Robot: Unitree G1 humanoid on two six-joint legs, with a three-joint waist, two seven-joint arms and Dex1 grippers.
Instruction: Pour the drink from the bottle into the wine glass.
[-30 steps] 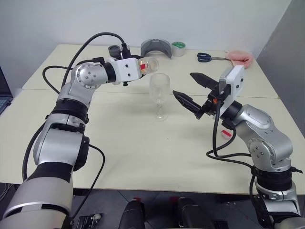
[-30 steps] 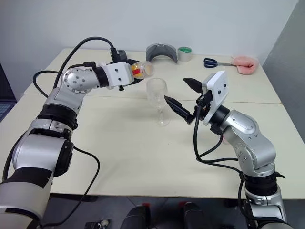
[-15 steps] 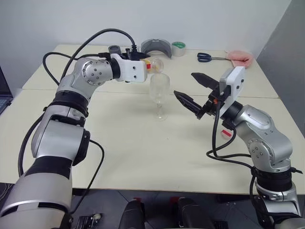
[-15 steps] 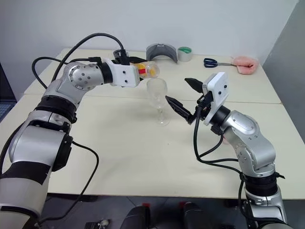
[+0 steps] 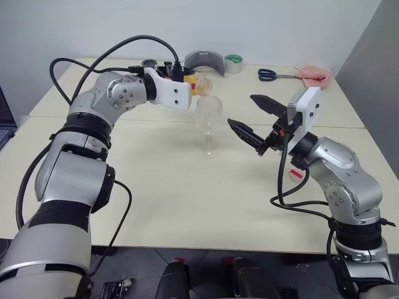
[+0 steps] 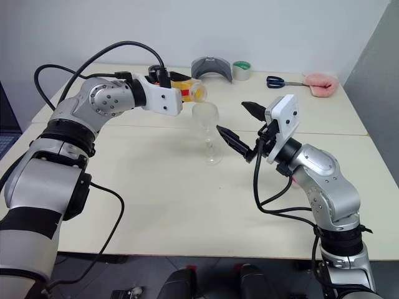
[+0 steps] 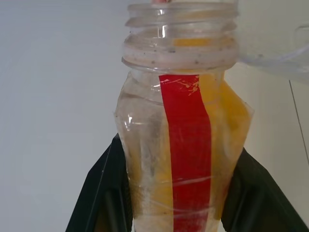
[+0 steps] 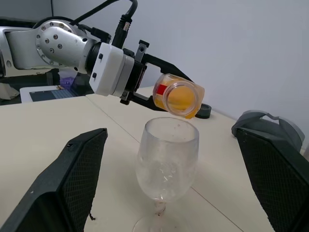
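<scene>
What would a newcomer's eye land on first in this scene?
The bottle, clamped in the left gripper and tipped almost level, its open mouth just above the rim of the wine glass at mid-table, orange drink inside. Next, the right gripper, wide open beside the glass without touching it.

Orange drink [image 8: 181, 98]; red-striped clear bottle [image 7: 186, 145]; black tool fingers [image 7: 99, 193].

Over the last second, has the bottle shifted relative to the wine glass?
Yes. The bottle has rolled and tipped further, its mouth now nearer above the rim of the wine glass, which stands where it was.
</scene>
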